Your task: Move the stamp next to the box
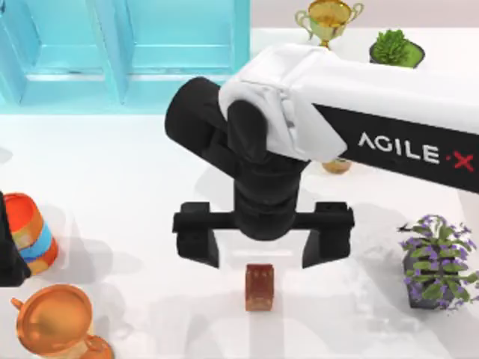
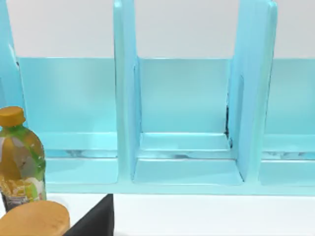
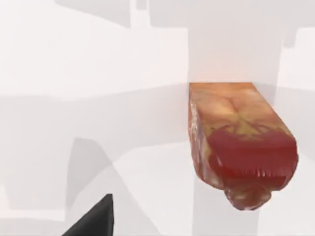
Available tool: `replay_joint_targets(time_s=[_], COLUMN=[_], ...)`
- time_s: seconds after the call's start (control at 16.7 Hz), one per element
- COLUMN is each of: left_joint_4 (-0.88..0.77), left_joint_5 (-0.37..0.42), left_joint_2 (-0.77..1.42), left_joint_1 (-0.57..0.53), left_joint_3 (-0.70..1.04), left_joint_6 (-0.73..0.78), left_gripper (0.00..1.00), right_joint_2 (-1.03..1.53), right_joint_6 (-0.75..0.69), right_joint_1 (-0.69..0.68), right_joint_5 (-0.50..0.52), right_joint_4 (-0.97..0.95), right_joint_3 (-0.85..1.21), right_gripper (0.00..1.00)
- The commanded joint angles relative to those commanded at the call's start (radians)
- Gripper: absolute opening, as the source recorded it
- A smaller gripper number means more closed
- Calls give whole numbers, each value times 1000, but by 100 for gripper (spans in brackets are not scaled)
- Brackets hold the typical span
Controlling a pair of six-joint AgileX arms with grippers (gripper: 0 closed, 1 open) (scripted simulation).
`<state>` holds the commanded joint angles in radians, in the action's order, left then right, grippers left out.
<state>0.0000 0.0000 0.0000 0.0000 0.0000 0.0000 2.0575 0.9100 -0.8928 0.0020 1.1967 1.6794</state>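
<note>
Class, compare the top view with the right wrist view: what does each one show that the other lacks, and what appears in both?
Top view alone: the right gripper, fingers spread wide, above the stamp; the blue box along the far edge; the striped cup and copper cup at the left beside the parked left arm; a purple plant at the right.

Right wrist view alone: the stamp's grained side and darker red end, seen close.

Both: the stamp and the white table.

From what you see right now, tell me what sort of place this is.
Probably a rendered tabletop test scene, not a real room: a plain white table with unrelated props scattered on it, a turquoise box, a gold trophy, potted plants. The right gripper hangs open above the stamp.
</note>
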Motion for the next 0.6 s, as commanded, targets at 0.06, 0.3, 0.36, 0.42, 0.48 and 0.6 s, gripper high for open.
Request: replay_joint_targets(time_s=[0.06, 0.3, 0.36, 0.42, 0.48, 0.6], left_joint_4=[0, 0, 0, 0, 0, 0], left_joint_5=[0, 0, 0, 0, 0, 0], left_joint_2=[0, 0, 0, 0, 0, 0], left_joint_1=[0, 0, 0, 0, 0, 0], left_joint_3=[0, 0, 0, 0, 0, 0], left_joint_6=[0, 0, 0, 0, 0, 0], left_gripper=[100, 100, 100, 100, 100, 100], right_joint_2=[11, 60, 68, 74, 76, 76], right_joint_6=[1, 4, 5, 6, 6, 6], right_joint_1=[-1, -3, -4, -5, -5, -5], right_joint_5=[0, 0, 1, 1, 1, 1], right_joint_4=[-44, -233, -260, -277, -284, -284], right_joint_3=[-30, -160, -183, -198, -203, -203], right_gripper=[100, 100, 100, 100, 100, 100])
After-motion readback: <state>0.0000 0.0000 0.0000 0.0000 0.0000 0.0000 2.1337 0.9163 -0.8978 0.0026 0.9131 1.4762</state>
